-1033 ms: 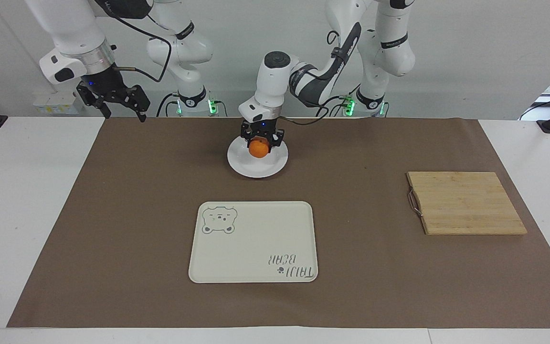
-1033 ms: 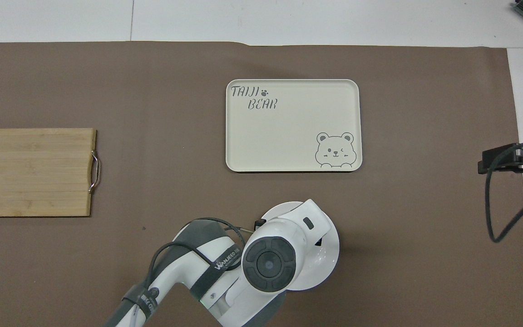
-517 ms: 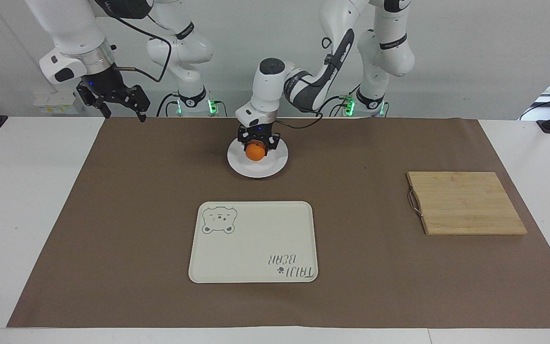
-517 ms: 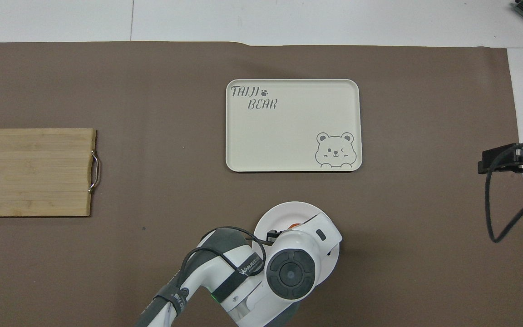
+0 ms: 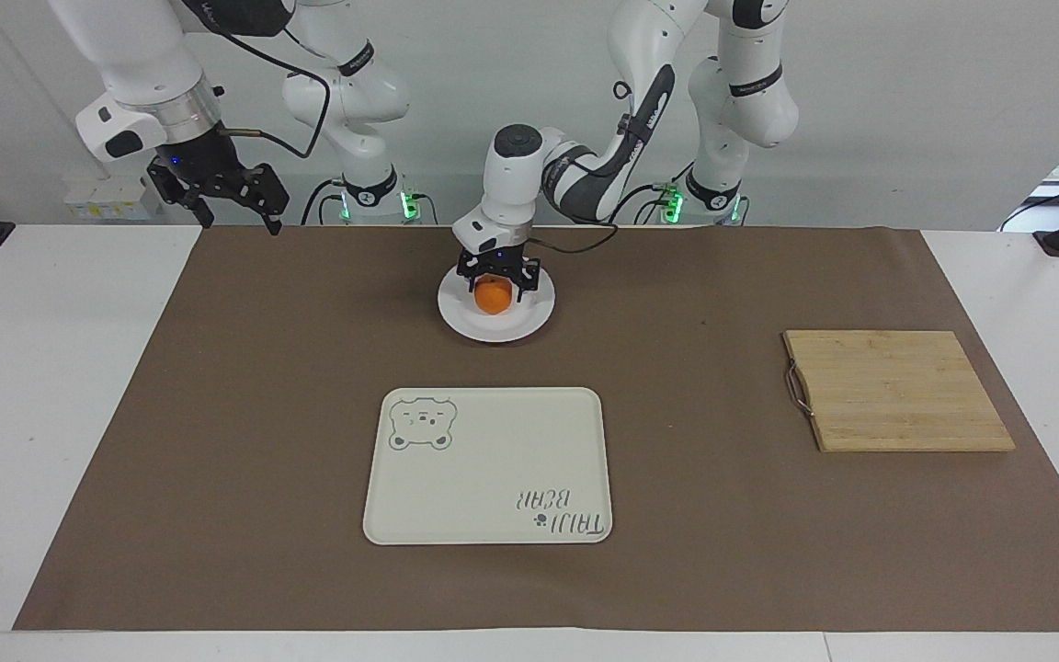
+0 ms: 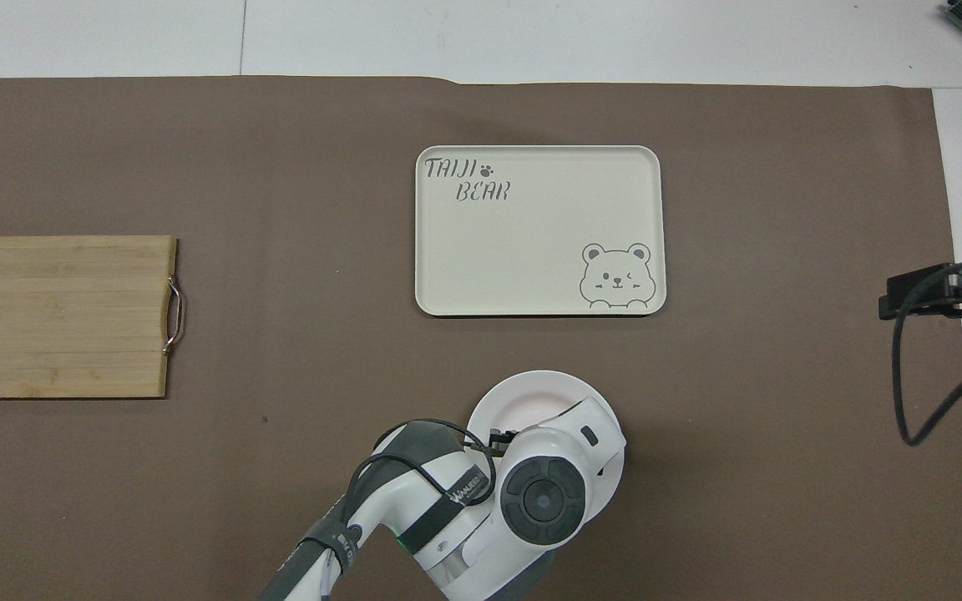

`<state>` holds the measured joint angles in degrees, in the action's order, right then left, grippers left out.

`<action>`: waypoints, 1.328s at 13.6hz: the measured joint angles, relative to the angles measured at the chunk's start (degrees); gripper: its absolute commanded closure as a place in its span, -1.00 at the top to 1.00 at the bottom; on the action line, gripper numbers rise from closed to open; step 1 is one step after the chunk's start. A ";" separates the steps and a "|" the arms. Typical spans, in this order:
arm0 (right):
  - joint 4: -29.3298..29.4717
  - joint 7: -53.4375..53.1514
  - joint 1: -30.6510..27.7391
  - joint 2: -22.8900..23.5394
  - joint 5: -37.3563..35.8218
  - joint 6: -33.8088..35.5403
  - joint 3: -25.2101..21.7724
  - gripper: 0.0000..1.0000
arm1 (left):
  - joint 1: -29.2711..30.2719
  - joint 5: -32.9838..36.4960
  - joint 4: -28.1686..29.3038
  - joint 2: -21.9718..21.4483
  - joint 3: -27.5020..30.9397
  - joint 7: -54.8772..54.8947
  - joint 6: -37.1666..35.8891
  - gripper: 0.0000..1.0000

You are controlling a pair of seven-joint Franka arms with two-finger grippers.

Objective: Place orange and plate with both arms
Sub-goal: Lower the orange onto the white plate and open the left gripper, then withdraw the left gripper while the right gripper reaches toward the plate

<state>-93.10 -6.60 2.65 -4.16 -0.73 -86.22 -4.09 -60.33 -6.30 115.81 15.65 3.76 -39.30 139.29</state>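
The white plate lies on the brown mat close to the robots, near the middle. The orange sits on the plate. My left gripper hangs straight down over it, its fingers spread on either side of the fruit, open. In the overhead view the left wrist covers the orange and most of the plate. My right gripper waits in the air, open and holding nothing, over the mat toward the right arm's end; its tip shows in the overhead view too.
A cream bear-print tray lies farther from the robots than the plate. A wooden cutting board with a metal handle lies toward the left arm's end of the table.
The left gripper came down a little with the orange onto the plate, and its fingers spread apart. The right arm has not moved.
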 measured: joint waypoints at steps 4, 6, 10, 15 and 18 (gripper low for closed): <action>0.00 0.00 0.00 0.00 0.00 0.00 0.00 1.00 | 2.53 -0.01 -1.42 -2.91 1.72 -0.05 -4.97 1.00; 0.00 0.00 0.00 0.00 0.00 0.00 0.00 1.00 | 7.42 0.01 -2.77 -6.08 2.23 2.07 -10.96 1.00; 0.00 0.00 0.00 0.00 0.00 0.00 0.00 1.00 | 16.87 0.04 -3.07 -8.94 2.67 10.36 -15.30 1.00; 0.00 0.00 0.00 0.00 0.00 0.00 0.00 1.00 | 30.29 0.07 -2.87 -13.91 2.82 26.03 -22.01 1.00; 0.00 0.00 0.01 0.00 0.00 0.32 0.02 1.00 | 39.24 0.28 -3.11 -17.75 2.89 36.42 -23.02 1.00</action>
<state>-93.09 -6.60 2.65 -4.16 -0.73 -85.90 -4.07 -21.09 -6.02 112.70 -2.11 6.64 -2.89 116.27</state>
